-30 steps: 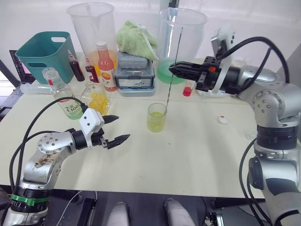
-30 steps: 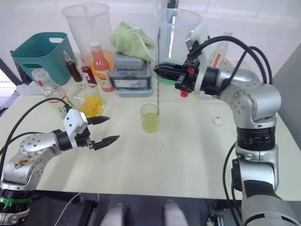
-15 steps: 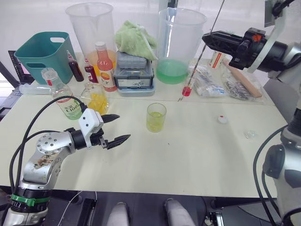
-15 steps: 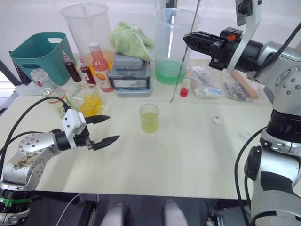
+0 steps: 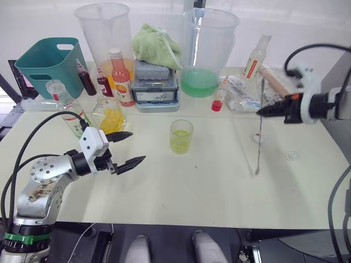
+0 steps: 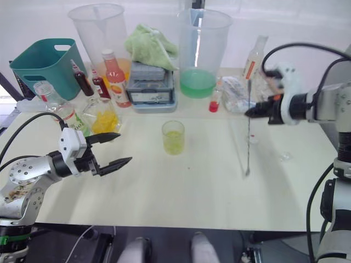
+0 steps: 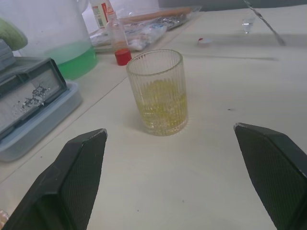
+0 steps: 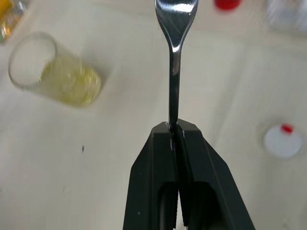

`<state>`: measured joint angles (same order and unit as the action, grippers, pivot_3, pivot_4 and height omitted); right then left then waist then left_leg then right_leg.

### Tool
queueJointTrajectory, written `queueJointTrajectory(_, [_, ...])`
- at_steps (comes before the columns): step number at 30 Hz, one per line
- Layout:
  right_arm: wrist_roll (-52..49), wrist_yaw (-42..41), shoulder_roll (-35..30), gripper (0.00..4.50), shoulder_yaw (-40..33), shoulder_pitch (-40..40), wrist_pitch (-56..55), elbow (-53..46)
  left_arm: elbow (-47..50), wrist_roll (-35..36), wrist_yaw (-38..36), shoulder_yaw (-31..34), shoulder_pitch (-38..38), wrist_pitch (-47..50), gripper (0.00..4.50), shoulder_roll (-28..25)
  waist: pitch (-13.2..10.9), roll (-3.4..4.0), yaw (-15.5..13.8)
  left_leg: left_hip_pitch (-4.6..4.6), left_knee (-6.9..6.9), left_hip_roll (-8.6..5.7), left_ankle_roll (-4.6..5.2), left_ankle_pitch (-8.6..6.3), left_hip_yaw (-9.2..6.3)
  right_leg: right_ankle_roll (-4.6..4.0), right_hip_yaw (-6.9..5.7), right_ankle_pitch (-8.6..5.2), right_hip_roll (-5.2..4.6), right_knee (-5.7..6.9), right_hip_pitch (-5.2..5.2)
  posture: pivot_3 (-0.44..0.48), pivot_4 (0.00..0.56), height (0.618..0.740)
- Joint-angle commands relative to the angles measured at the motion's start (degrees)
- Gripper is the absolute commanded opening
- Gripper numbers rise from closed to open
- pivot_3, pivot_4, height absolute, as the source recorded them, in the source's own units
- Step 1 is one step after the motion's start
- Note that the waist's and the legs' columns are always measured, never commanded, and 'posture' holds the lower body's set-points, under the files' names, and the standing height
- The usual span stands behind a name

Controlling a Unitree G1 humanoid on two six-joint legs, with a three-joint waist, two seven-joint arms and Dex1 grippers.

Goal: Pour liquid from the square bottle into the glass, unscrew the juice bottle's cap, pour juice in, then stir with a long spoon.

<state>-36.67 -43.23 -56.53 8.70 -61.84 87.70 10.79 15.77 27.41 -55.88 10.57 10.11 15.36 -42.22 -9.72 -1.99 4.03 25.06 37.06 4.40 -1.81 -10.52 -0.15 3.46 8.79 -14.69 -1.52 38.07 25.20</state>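
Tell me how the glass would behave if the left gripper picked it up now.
The glass has ribbed walls, so the grip is probably fair. It is about two-thirds full of yellow liquid, so tilting may spill it. It looks thin and breakable; squeeze gently. The left gripper is open and apart from it.

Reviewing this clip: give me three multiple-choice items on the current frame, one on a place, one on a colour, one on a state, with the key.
1. Where is the long spoon?
A. In the glass
B. Hanging from the right gripper
C. Flat on the table

2. What colour is the liquid in the glass?
A. Yellow-green
B. Red
C. Blue

3. How is the left gripper?
A. Shut on the glass
B. Shut on nothing
C. Open

Key: 1 B, the right gripper clamps the spoon's handle, clear of the glass. 2 A, the fill is pale yellow-green. 3 C, its fingers are spread, holding nothing.
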Motion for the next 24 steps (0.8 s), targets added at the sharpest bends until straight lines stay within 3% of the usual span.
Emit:
queueJointTrajectory(1, [4.1,0.2,2.4,0.0,3.5,-2.8,-1.4,5.4,3.1,-0.8,1.4,1.4,-0.5,0.3,4.49,-1.5,0.0,0.0,0.0,0.01,0.02,0.0,0.0,0.0,0.0,0.0,0.0,0.0,0.0,0.0,0.0,0.0,0.15,0.698])
queueJointTrajectory(8, [13.3,3.1,10.1,0.0,8.3,-3.9,-8.1,17.1,7.1,-0.5,3.4,1.2,-4.5,3.1,4.49,-2.2,0.0,0.01,0.0,0.06,0.0,0.0,0.0,0.0,-0.01,0.01,-0.02,0.0,0.0,-0.01,0.03,0.0,0.15,0.698])
queueJointTrajectory(18, [18.9,-0.4,16.5,0.0,8.7,-3.2,-15.7,27.3,10.9,-0.2,5.2,1.8,-7.8,5.3,4.49,-2.7,0.0,0.02,-0.1,0.09,0.04,0.0,0.0,0.0,-0.02,0.02,-0.04,0.02,0.01,0.02,0.04,0.0,0.15,0.698])
queueJointTrajectory(24, [20.3,-2.9,16.5,1.94,7.9,-2.5,-16.6,27.4,7.3,-3.6,5.6,0.5,-6.4,3.5,4.5,-3.8,0.0,0.02,-0.1,0.08,0.04,0.0,0.0,0.0,-0.02,0.02,-0.04,0.02,0.02,0.03,0.03,0.0,0.15,0.698])
